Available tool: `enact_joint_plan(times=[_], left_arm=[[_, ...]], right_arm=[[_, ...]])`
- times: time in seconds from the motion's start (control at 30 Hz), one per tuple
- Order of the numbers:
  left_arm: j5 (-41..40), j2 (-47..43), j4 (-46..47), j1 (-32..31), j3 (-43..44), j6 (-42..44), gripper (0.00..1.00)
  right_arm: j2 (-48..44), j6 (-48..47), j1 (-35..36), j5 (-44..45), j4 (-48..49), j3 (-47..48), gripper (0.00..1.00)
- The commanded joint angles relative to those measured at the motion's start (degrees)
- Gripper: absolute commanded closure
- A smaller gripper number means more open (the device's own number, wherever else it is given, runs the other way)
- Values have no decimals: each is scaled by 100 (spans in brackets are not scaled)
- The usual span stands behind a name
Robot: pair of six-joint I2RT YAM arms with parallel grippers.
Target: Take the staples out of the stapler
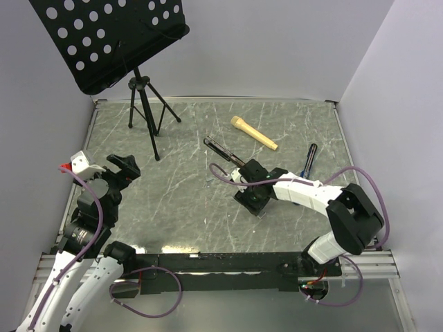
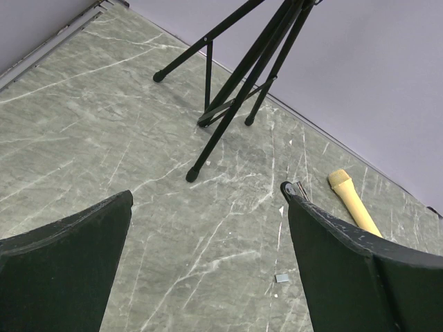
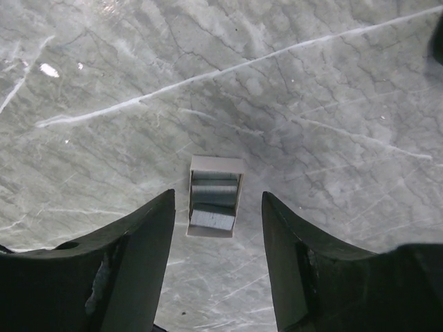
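The staples (image 3: 215, 205) are separate silvery pieces in a small open box. It lies flat on the counter (image 3: 332, 83), and it is outside the stapler (image 1: 223, 151). In the right wrist view the box sits exactly in the gap of the right gripper (image 3: 218, 196), at the level of the fingertips. It touches neither finger, and there is a little free counter on each side. Its long axis runs in the same direction as the fingers point, so the jaws stand on the two long sides and would close across the narrow width. These jaws are open, only somewhat wider than the box. I cannot tell how high the tips are over the counter.

In the top view the box itself is mostly hidden under the right gripper (image 1: 253, 197). This places it a little right of the middle of the counter. The stapler lies just beyond that gripper, on the far-left side of it. It is a slim black bar lying on a diagonal, and its near end is close to the gripper body.

The left gripper (image 1: 123, 166) is well apart, at the left side of the counter, and its jaws are also open and hold nothing. The right arm is clearly the nearer one. In my judgement, the next move needs only a straight descent and a gentle closing, because such a small box may slip or tilt.
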Motion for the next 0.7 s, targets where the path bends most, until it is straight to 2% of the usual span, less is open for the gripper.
enact_joint_plan(times=[0.0, 0.27, 0.67], left_arm=[[-54, -38, 77, -19, -6, 22, 1], [-37, -47, 129, -19, -15, 39, 1], [-81, -74, 85, -19, -15, 39, 1]], right_arm=[[298, 44, -6, 121, -120, 264, 39], [527, 27, -76, 60, -76, 422, 39], [905, 36, -120, -248, -102, 642, 43]])
